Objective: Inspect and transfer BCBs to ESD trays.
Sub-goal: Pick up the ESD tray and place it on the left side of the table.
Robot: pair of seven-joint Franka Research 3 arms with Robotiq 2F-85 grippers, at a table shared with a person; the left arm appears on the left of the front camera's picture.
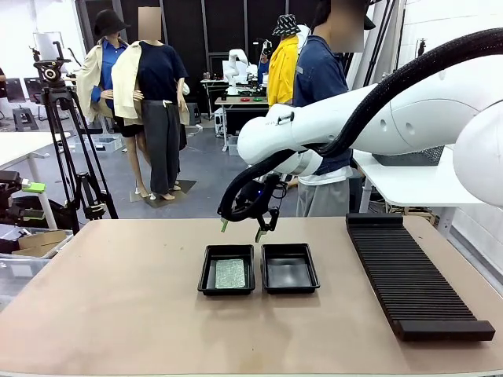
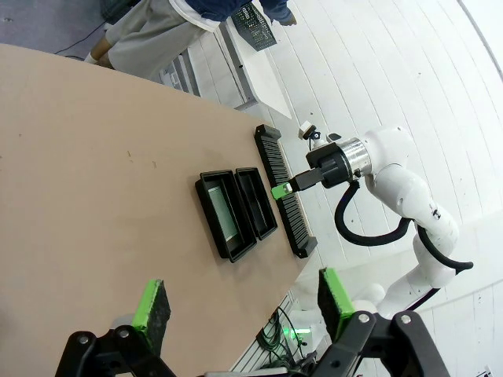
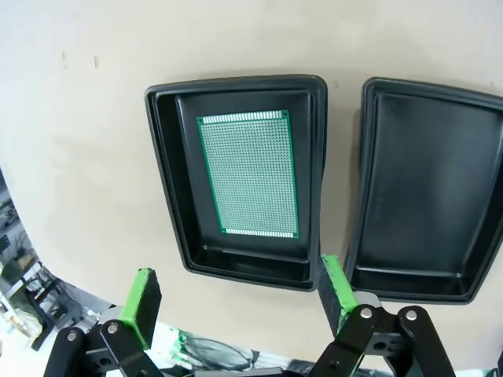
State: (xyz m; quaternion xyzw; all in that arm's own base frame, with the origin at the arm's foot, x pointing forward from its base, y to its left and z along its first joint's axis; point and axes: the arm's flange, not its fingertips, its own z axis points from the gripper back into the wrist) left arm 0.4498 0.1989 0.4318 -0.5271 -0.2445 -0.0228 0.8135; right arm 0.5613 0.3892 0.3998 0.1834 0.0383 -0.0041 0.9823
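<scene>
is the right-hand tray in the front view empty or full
Empty: the right tray has a bare glossy black floor, while the left tray beside it holds the one green board.

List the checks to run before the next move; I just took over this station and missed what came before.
1. Right gripper open and empty, above the trays: ok.
2. Left gripper open and empty, high over the table: ok.
3. Green board lying flat inside its tray: ok.
4. Second tray empty and free to take a board: ok.
5. Where the next board waits: cannot tell.
</scene>
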